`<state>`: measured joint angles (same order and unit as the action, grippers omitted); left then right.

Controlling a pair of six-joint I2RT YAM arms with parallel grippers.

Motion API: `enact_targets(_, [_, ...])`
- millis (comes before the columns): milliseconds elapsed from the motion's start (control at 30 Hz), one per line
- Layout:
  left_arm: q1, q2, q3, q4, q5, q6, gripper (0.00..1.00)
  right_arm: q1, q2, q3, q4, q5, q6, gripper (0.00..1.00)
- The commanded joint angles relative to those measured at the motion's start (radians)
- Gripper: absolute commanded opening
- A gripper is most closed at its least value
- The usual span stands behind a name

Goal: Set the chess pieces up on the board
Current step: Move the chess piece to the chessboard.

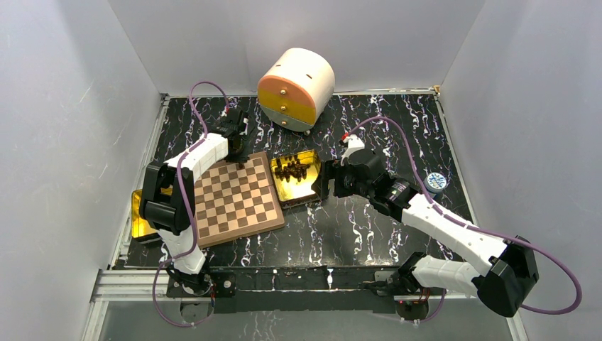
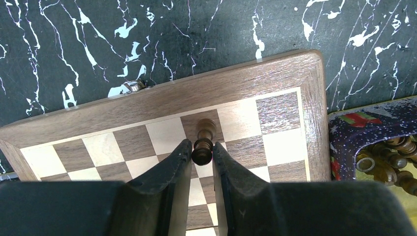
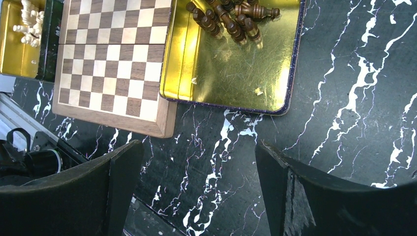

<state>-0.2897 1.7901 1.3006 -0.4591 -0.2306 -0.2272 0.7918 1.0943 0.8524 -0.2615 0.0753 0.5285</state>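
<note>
A dark chess piece (image 2: 205,129) is being held over the board (image 2: 275,81), above a dark square in the outermost row, the third square from the corner nearest the gold tin (image 1: 302,193). Its rounded head is being clamped between the fingers (image 2: 179,160) of the left gripper (image 2: 201,147), which are set narrow, one against each side of the head. Whether its base is resting on the square cannot be told.

The remaining dark chess pieces (image 3: 226,19) are being kept in a heap at the far end of the tin, which is lying just beside the board's right edge.

The right gripper (image 3: 196,147) is being held wide apart and is holding nothing. It is positioned above the black marbled table (image 3: 344,98), near the tin's right side and well apart from the heap.

A second tin (image 3: 12,59), containing pale pieces (image 3: 27,24), is lying at the board's left edge.
</note>
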Motion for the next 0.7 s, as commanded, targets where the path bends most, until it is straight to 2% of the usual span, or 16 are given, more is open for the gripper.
enact_targets(0, [0.006,-0.016,0.013,-0.037,-0.033,0.008,0.21,-0.002,-0.002,-0.008,0.039,0.003,0.013,0.93])
enact_targets(133, [0.006,-0.01,0.016,-0.037,-0.03,0.005,0.31,-0.001,-0.007,-0.013,0.039,0.0,0.016,0.93])
enact_targets(233, [0.006,-0.01,0.021,-0.037,-0.024,0.005,0.33,0.0,-0.009,-0.013,0.039,0.0,0.017,0.93])
enact_targets(333, [0.005,-0.024,0.032,-0.042,-0.012,-0.004,0.45,0.0,-0.008,-0.014,0.04,-0.004,0.019,0.93])
enact_targets(567, [0.005,-0.144,0.065,-0.066,0.035,-0.03,0.66,0.0,0.032,0.01,0.038,-0.017,0.022,0.93])
enact_targets(667, [0.005,-0.225,0.058,-0.077,0.078,-0.031,0.72,0.0,0.075,0.041,0.034,-0.025,0.019,0.89])
